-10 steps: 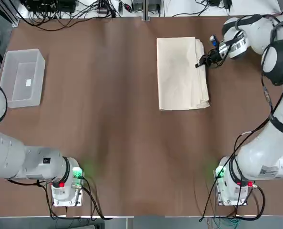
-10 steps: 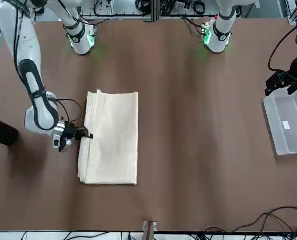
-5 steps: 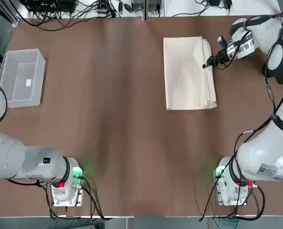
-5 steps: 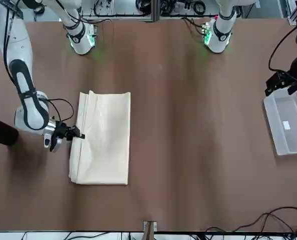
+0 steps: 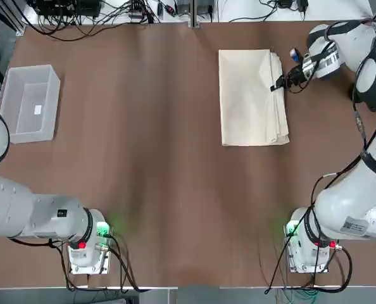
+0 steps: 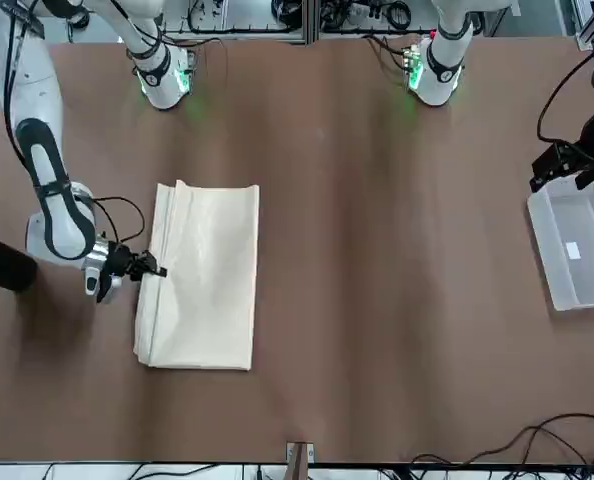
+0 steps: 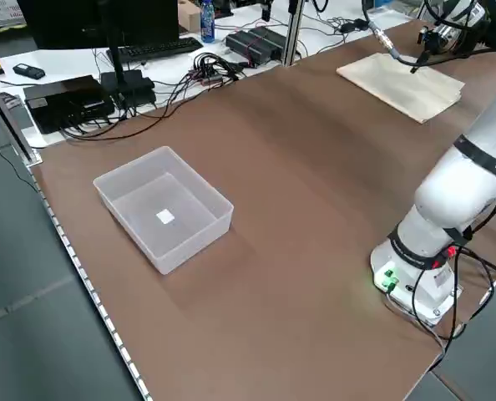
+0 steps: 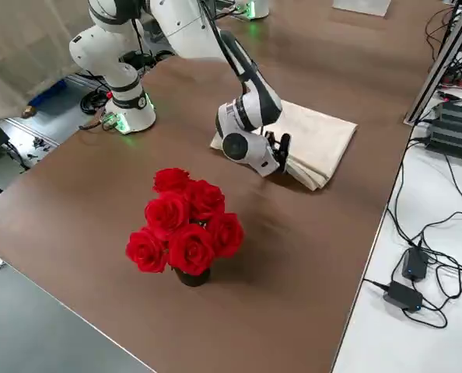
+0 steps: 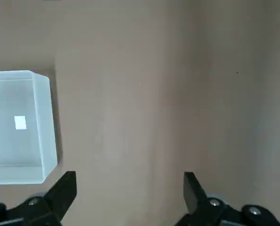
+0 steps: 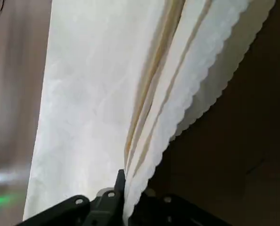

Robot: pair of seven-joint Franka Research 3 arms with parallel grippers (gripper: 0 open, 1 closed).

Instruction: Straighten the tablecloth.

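Observation:
The cream-beige tablecloth (image 5: 251, 98) lies folded into a long rectangle at the far right of the table, its layered scalloped edges facing the right arm. My right gripper (image 5: 278, 85) is low at the middle of that layered edge, shut on the tablecloth (image 10: 97, 94); the wrist view shows the edge layers running down between its fingers. From across the table the same grip (image 6: 155, 270) sits on the cloth's (image 6: 199, 275) long side. My left gripper (image 9: 130, 181) hangs open over bare table beside the clear bin (image 9: 17, 125), holding nothing.
The clear plastic bin (image 5: 28, 102) stands at the far left. A bunch of red roses (image 8: 186, 225) in a dark vase stands near the table's right edge, close to the right arm. Cables and electronics (image 7: 106, 92) lie beyond the far edge.
The right gripper has dragged the tablecloth toward the robot's right, most of it in the first half second, then only slightly. The left arm has not moved.

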